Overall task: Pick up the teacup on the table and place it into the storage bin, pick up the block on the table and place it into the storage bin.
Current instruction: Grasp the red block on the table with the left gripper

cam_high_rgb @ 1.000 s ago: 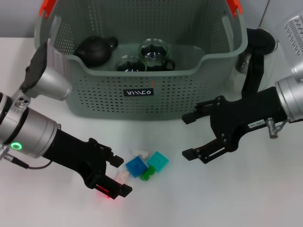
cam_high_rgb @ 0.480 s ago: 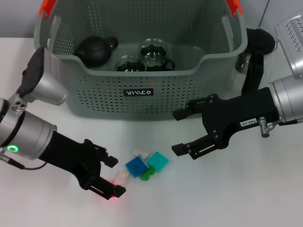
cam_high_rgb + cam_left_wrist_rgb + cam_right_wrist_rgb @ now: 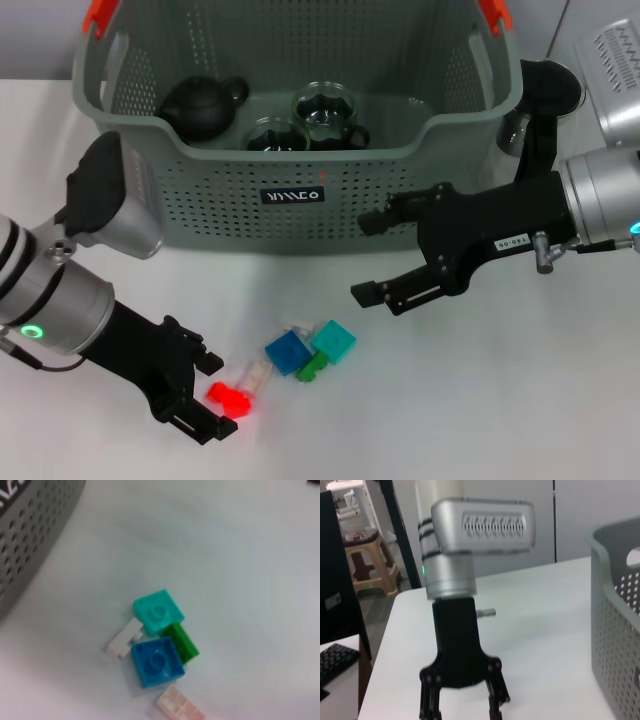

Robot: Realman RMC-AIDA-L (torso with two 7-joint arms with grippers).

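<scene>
A cluster of small blocks lies on the white table in front of the storage bin (image 3: 300,215): blue block (image 3: 287,352), teal block (image 3: 333,340), green block (image 3: 310,368), white block (image 3: 296,327) and a pale block (image 3: 257,377) with a red block beside it. The left wrist view shows the same blue (image 3: 156,662), teal (image 3: 158,611) and green (image 3: 182,642) blocks. My left gripper (image 3: 213,397) is open just left of the pale block, holding nothing. My right gripper (image 3: 368,258) hangs open above the table, right of the cluster. Two glass teacups (image 3: 325,110) sit inside the bin.
A dark teapot (image 3: 200,103) sits in the bin's left part. The bin's perforated wall (image 3: 620,630) fills the side of the right wrist view, which also shows my left gripper (image 3: 462,712). Something small and glassy (image 3: 514,131) shows partly behind my right arm.
My left gripper has come down and slightly to the near left, beside the blocks. My right gripper has moved left along the bin's front. The red block now shows beside the pale block.
</scene>
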